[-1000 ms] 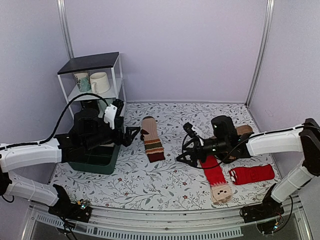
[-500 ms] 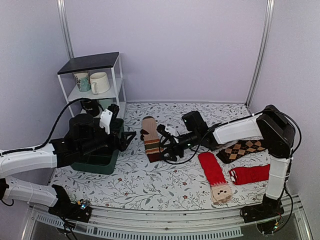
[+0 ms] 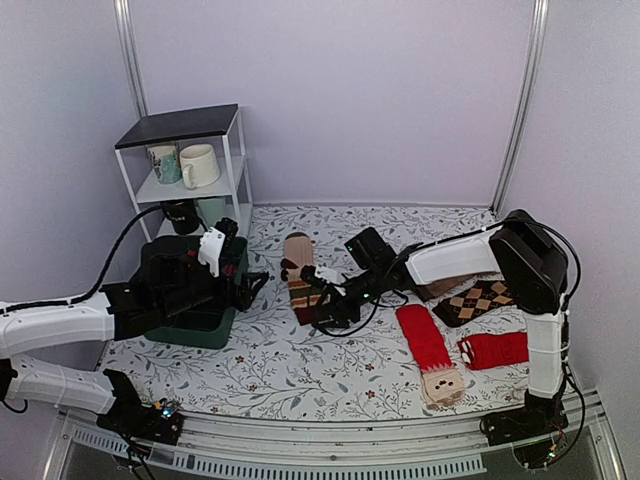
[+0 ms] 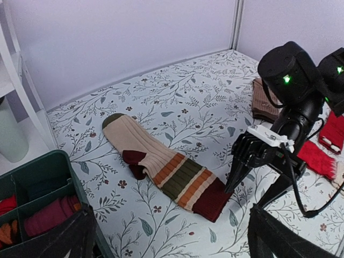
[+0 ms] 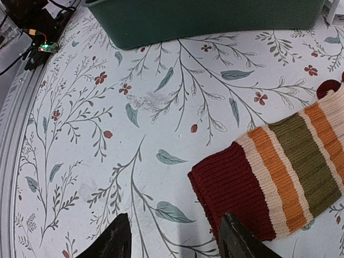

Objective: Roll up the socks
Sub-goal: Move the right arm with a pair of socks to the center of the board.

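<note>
Right gripper (image 5: pixel 177 239) sits low at the maroon end of the socks (image 5: pixel 279 177), mid-table. Its own cam shows the jaws apart and empty, one finger just beside the knit; the top view hides that. Left gripper (image 4: pixel 172 220) gapes wide, empty, near the bin (image 4: pixel 32 172). Its cam shows the bundled fabric inside.

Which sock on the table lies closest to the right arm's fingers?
The tan striped sock, its maroon end right by the right arm's fingers; the red socks and argyle sock lie farther off.
</note>
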{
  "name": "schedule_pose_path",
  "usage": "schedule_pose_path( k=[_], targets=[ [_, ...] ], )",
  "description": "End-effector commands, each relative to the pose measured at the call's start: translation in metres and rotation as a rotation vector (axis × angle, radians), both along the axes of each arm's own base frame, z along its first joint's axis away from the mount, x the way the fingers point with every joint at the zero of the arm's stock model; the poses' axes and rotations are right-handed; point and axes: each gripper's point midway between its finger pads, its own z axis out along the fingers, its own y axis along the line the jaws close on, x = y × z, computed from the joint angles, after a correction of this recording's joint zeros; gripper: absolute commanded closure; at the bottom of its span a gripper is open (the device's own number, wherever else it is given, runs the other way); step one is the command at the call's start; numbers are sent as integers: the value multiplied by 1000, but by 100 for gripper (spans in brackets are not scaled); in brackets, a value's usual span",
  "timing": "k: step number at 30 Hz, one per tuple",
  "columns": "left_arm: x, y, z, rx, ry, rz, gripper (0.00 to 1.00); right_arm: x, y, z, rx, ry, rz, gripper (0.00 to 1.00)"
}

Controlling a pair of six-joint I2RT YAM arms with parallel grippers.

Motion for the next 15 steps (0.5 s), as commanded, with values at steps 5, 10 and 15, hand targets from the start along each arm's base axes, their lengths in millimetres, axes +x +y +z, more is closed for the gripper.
schedule_pose_path(
  k=[5,10,15],
  targets=[
    [-4,5,0,-14,-6,11,1,19,-2,-30,-106,-35,-79,47],
    [-7,6,2,-21,-10,7,1,25,-2,-35,-115,-50,-93,47],
    [-7,9,3,-21,-10,13,1,15,-13,-52,-172,-31,-109,50]
  ],
)
